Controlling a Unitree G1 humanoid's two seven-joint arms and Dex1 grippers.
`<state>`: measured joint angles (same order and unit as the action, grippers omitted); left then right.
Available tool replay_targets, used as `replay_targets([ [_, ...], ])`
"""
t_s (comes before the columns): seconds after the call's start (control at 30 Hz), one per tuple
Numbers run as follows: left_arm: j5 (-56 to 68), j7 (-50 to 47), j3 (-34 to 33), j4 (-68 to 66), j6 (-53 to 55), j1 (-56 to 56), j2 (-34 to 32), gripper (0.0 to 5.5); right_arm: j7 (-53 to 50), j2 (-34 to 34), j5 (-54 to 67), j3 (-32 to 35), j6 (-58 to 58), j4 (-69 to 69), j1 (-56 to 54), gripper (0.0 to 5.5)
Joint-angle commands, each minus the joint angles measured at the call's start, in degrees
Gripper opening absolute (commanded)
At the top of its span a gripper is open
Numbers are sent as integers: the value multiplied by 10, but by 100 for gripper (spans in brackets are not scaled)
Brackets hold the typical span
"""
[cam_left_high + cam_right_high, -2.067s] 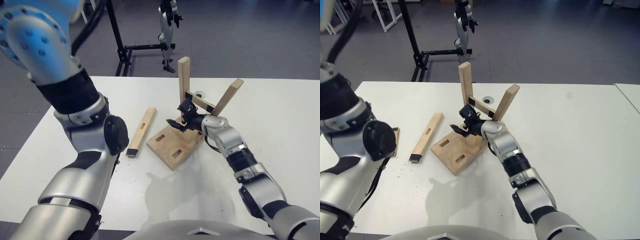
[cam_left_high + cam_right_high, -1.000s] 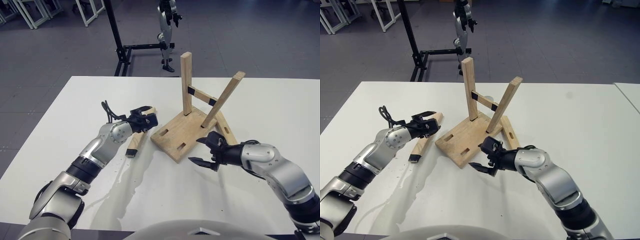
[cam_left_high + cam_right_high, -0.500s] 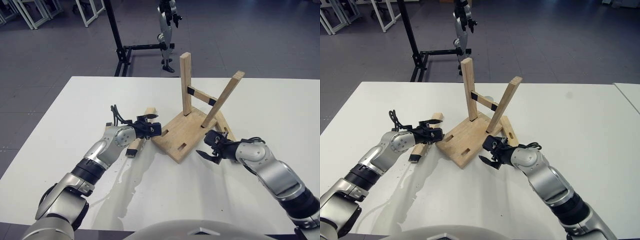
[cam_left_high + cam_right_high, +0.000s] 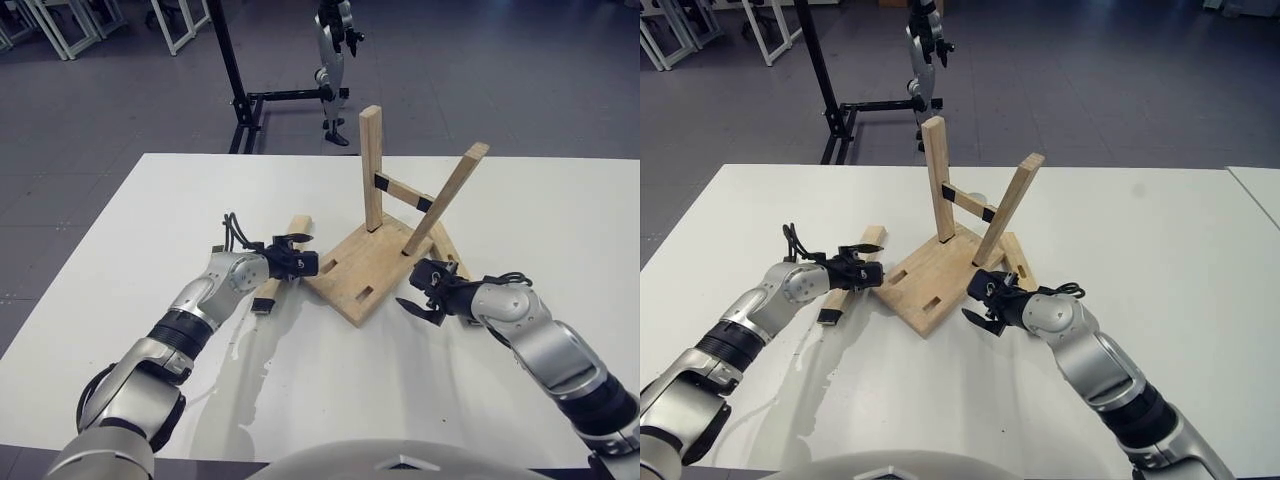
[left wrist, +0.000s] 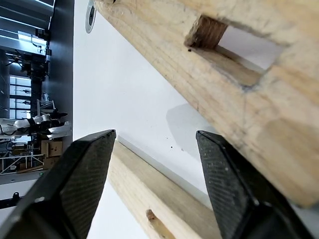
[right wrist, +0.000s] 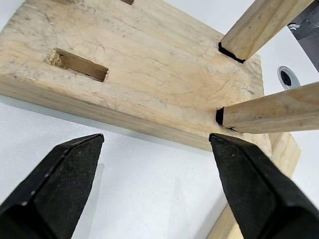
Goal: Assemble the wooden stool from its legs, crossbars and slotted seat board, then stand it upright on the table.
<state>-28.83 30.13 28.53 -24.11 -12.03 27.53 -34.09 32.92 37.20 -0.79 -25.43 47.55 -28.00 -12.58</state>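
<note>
My left arm (image 4: 190, 310) is extended forward and low, forearm angled toward my right. My left gripper (image 4: 303, 260) has its fingers (image 5: 75, 194) spread apart. My right arm (image 4: 545, 345) is bent at the elbow, forearm directed toward my left. My right gripper (image 4: 410, 290) faces the left gripper, fingers (image 6: 55, 184) spread apart.

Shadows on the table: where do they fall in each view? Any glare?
Left eye view: grey shadow with a pale sheen on the table, robot-side of the loose leg. Right wrist view: thin shadow along the seat board's edge. Left wrist view: grey patch between seat board and loose leg.
</note>
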Motion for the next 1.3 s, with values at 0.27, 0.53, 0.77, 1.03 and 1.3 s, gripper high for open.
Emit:
replay_targets([
  [0.27, 131, -194, -389, 489, 471, -188, 205, 302, -49, -59, 16, 68, 43, -60, 31, 392],
  [0.53, 267, -154, -511, 474, 585, -333, 252, 339, -98, -180, 96, 138, 154, -142, 37, 437],
  [0.77, 307, -132, -504, 373, 552, -337, 209, 371, -116, -191, 118, 132, 177, -155, 39, 437],
  [1.03, 325, -107, -449, 181, 457, -358, 196, 358, -128, -193, 135, 136, 184, -152, 16, 437],
  [1.3, 376, -112, -472, 48, 447, -403, 206, 220, -143, -205, 151, 166, 199, -155, -35, 437],
])
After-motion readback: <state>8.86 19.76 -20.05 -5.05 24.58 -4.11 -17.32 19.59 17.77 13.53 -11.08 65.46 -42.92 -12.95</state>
